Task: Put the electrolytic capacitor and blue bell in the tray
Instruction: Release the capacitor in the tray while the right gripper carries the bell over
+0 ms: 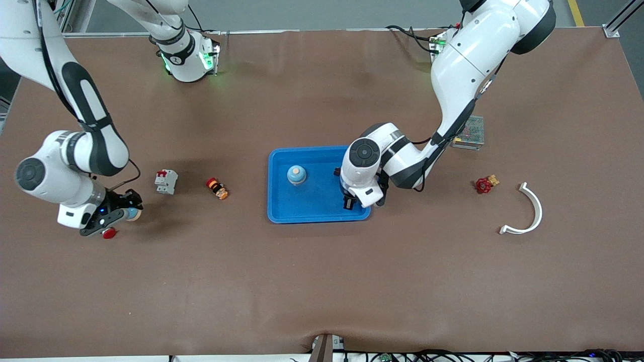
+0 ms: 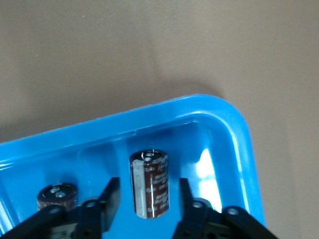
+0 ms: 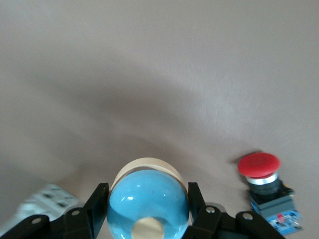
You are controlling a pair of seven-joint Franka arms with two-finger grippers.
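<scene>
The bright blue tray (image 1: 318, 203) lies mid-table. A blue bell with a cream base (image 1: 297, 175) stands in it. My left gripper (image 1: 351, 202) is low over the tray's corner toward the left arm's end. It is open, and a brown electrolytic capacitor (image 2: 149, 184) lies on the tray floor (image 2: 99, 159) between its fingers, touching neither. A second capacitor (image 2: 57, 196) stands beside it. My right gripper (image 1: 127, 214) is at the right arm's end of the table, shut on another blue bell (image 3: 148, 201).
A red push button (image 1: 108, 233) stands next to the right gripper and shows in the right wrist view (image 3: 261, 174). A white circuit breaker (image 1: 166, 181) and an orange-and-black part (image 1: 217, 188) lie between it and the tray. A red valve handle (image 1: 484, 185), a white curved piece (image 1: 529, 213) and a mesh box (image 1: 470, 133) lie toward the left arm's end.
</scene>
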